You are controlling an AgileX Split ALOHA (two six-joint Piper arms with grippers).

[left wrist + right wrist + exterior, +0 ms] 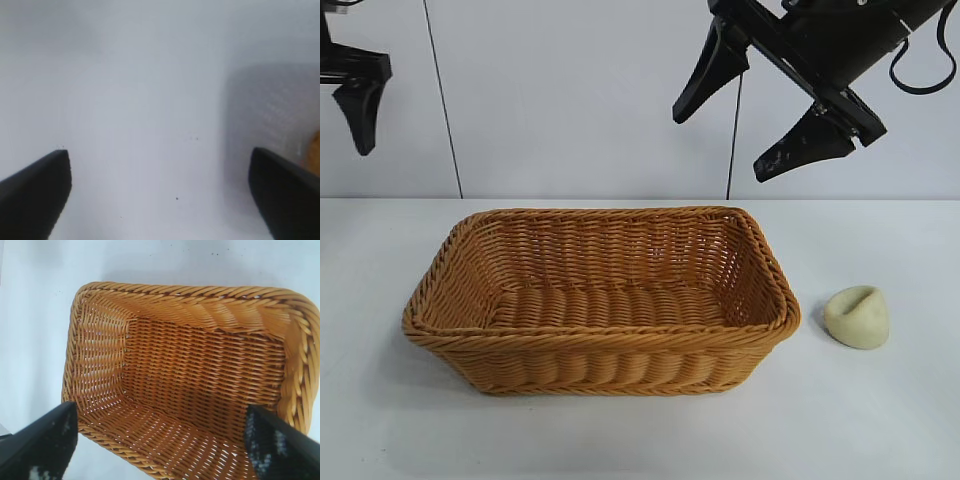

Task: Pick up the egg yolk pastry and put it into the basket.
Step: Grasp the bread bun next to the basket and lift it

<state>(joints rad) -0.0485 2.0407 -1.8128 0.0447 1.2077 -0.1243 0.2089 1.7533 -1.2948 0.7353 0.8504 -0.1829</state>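
Note:
The egg yolk pastry, a small pale cream dome with a crease on top, lies on the white table just right of the basket. The orange-brown wicker basket stands at the table's middle and holds nothing; the right wrist view looks down into it. My right gripper hangs high above the basket's back right corner, open and empty, well above and left of the pastry. My left gripper is moving high at the far left, open and empty, over bare table.
The white table runs on all sides of the basket. A pale wall with dark vertical seams stands behind. A black cable loop hangs from the right arm at the top right.

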